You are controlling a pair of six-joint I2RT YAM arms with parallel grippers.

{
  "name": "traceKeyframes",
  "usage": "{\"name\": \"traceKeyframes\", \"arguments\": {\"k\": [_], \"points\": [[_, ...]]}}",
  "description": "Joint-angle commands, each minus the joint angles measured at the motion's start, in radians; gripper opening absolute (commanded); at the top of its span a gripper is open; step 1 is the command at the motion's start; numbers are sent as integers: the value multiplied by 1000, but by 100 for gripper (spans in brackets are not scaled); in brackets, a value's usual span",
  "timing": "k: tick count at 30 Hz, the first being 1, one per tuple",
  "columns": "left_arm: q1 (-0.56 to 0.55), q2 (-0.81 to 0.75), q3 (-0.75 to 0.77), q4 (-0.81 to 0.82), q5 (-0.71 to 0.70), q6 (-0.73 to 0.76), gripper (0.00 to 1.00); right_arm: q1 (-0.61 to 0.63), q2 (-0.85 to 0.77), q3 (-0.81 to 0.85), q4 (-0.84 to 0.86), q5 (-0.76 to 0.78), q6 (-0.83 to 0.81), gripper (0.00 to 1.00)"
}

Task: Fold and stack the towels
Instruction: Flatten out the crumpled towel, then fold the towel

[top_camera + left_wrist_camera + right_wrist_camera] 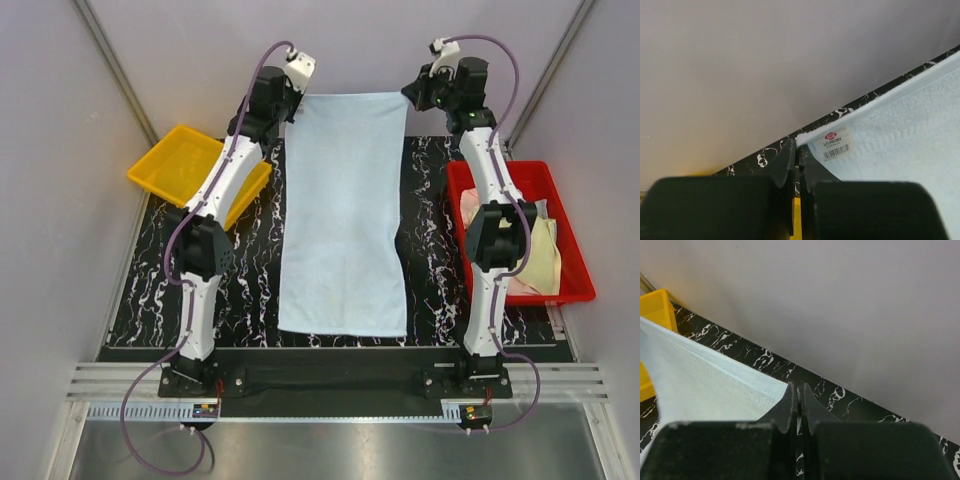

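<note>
A light blue towel (pixel 345 220) hangs lengthwise over the middle of the black marbled mat (pixel 250 280). Its far edge is stretched straight between my two grippers. My left gripper (pixel 293 102) is shut on the far left corner; in the left wrist view the closed jaws (pixel 798 145) pinch the corner of the towel (pixel 900 130) beside its white label (pixel 836 144). My right gripper (pixel 410 97) is shut on the far right corner, and the right wrist view shows the towel (pixel 705 385) running into its closed tips (pixel 799 386). More towels, pale yellow (pixel 543 262) and pink (pixel 468 208), lie crumpled in the red tray.
A red tray (pixel 530 168) stands at the right edge of the mat, partly behind the right arm. A yellow tray (pixel 180 160) sits at the far left, under the left arm. Grey walls close in behind and on both sides.
</note>
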Motion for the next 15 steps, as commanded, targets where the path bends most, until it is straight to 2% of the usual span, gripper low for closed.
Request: {"name": "traceKeyframes", "arguments": {"k": [1,8,12,15], "points": [[13,-44,-20,209,5,74,0,-16,-16,70,116,-67,-44,0],[7,-87,-170,214,33,94,0,-16,-76,-192,300,-168,-35,0],[-8,-156,-299,136,11,156,0,-16,-139,-319,279,-153,-35,0],[-16,-217,-373,91,-27,171,0,-17,-236,-490,248,-95,-6,0]]}}
